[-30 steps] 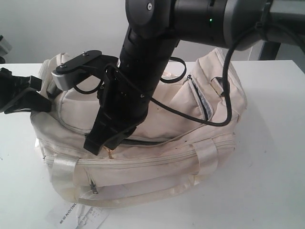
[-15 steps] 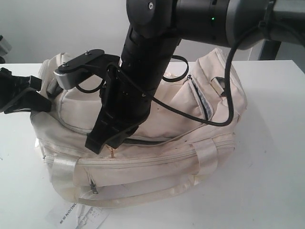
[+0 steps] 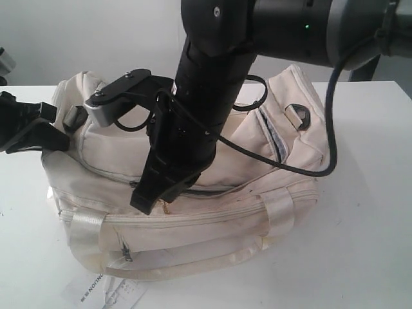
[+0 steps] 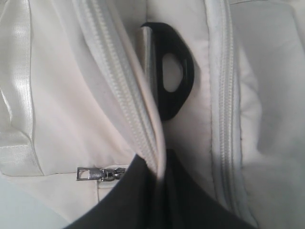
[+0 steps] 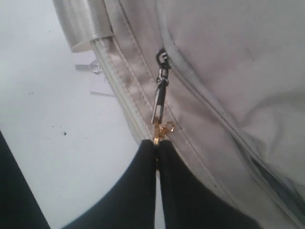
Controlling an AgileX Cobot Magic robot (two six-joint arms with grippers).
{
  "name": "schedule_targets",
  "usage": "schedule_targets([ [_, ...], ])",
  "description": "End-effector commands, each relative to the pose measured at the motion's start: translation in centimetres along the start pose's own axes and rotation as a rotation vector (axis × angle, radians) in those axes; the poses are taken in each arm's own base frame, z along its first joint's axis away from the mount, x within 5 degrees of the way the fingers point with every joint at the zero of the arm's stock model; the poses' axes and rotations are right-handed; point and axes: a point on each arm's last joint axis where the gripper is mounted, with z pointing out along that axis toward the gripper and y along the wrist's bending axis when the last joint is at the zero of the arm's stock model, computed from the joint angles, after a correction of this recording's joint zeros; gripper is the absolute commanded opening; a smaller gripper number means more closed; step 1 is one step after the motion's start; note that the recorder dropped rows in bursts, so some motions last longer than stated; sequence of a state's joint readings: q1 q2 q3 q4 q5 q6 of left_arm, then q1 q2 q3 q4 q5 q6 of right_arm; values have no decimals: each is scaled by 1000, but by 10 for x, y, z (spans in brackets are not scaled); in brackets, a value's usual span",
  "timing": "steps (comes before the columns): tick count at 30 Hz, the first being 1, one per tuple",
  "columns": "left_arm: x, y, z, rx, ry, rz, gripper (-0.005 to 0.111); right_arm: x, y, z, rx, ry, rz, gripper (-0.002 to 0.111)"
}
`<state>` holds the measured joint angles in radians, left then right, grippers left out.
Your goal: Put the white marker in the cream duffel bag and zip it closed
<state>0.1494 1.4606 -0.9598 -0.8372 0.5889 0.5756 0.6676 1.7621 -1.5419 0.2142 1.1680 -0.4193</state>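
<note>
Item: cream duffel bag [image 3: 206, 222], lying on its side on a white table [image 3: 367, 257], paper tag [image 3: 106, 293] poking out beneath the near edge. Step in hand, by judgement: closing the top zip, the stowing step apparently done. White marker: not visible in any view; presumably inside the bag, not confirmable. Right gripper [image 5: 156, 143]: fingers pressed together, pinching the gold end of the zip pull [image 5: 161, 112], reaching across the middle of the bag from above. Left gripper [image 4: 159, 167]: fingers closed on a piped fabric edge at the bag's end, just beside a black D-ring [image 4: 175, 71], seemingly bracing the bag against the pull. Zip state: a dark slit of lining showing along the track beyond the right gripper, so closure judged incomplete. Next move, by judgement: a steady draw of the pull along the track toward the open stretch, kept low and in line with the teeth, with the left-hand hold firm so the soft fabric stays taut and does not bunch. Hidden or unclear: much of the top flap and zip track behind the right arm in the exterior view; far end of the track; the left fingertips' exact bite, cropped at the frame edge; print on the tag too small to read.
</note>
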Motion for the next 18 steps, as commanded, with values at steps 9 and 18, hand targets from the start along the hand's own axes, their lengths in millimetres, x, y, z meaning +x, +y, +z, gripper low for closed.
schedule_targets([
  [9,0,1,0,-11,-16,2,0,14,0,-9,42,64,1,0],
  [18,0,1,0,-11,-16,2,0,16,1,-19,64,46,-4,0],
])
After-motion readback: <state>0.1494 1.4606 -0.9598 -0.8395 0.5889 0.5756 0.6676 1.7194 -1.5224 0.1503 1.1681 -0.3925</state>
